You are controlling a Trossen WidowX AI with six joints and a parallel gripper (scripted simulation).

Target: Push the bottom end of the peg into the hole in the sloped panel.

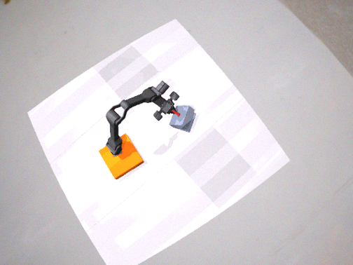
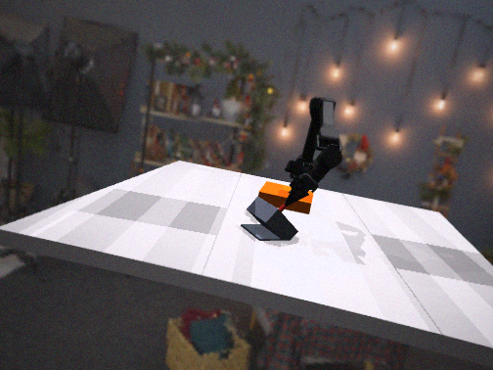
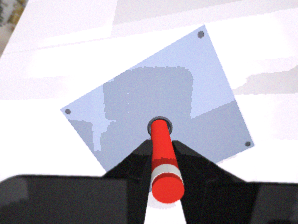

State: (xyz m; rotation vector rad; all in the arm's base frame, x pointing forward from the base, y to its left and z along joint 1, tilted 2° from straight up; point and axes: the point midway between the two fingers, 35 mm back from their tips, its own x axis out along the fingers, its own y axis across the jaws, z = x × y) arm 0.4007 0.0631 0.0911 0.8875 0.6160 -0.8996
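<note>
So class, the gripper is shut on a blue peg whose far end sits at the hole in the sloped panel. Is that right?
Not quite: the peg is red, not blue, with a pale band near its top. The wrist view shows it plainly. The rest holds: the gripper is shut on it, and its far end sits at the hole in the sloped panel.
</note>
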